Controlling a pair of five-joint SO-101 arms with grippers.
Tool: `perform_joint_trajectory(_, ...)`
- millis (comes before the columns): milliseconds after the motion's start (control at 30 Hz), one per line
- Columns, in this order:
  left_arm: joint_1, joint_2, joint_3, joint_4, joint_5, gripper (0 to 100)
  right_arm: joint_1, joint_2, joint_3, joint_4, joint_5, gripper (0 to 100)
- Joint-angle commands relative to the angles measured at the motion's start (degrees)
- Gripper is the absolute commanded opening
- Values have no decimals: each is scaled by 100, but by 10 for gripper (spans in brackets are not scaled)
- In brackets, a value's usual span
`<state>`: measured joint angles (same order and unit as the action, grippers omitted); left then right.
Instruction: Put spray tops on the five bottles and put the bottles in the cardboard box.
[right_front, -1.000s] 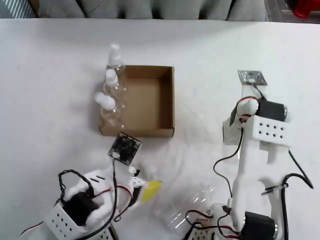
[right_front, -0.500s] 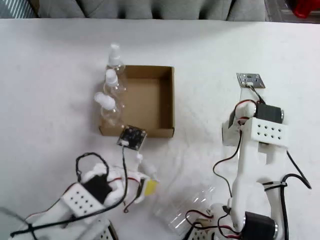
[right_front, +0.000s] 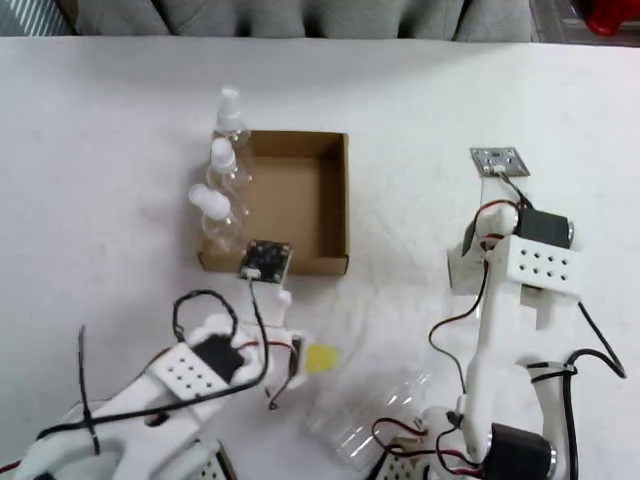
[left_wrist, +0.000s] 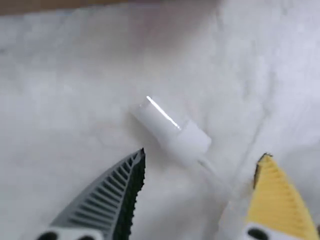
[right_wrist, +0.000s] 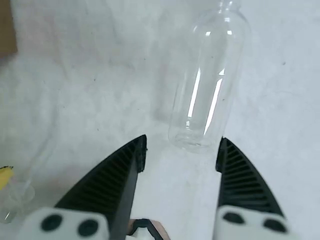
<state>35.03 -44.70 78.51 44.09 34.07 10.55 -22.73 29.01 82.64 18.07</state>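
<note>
"Left claw (left_wrist: 202, 153): how did we find it?"

"We found it open, low over the white table (right_front: 120, 120), with its grey and yellow fingers (left_wrist: 115, 195) spread wide. A white spray top (left_wrist: 170, 127) lay on its side on the table just ahead of the fingertips, in line with the gap. Its thin tube trailed toward the yellow one."

"And the right claw (right_wrist: 182, 139)?"

"Open as well, we noted, with its black fingers (right_wrist: 115, 175) apart. A clear bottle (right_wrist: 207, 85) lay on its side just beyond the tips, base toward the claw, neck pointing away."

"Where did we see the rest?"

"From above, the cardboard box (right_front: 335, 200) sat open near the table's middle. Three topped bottles (right_front: 225, 165) stood in a row just inside its wall on the left arm's side. A lying bottle (right_front: 370, 415), also clear, showed near the arms' bases. We could not tell whether it was the same one."
</note>
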Motion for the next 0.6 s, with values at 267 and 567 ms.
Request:
perform_joint_trajectory(267, -593, 1613, -941, -809, 431, 250, 13, -145, 229, -558, 62, 180)
perform_joint_trajectory(567, -629, 1947, -1125, -967, 554, 26, 57, -145, 844, -1121, 62, 180)
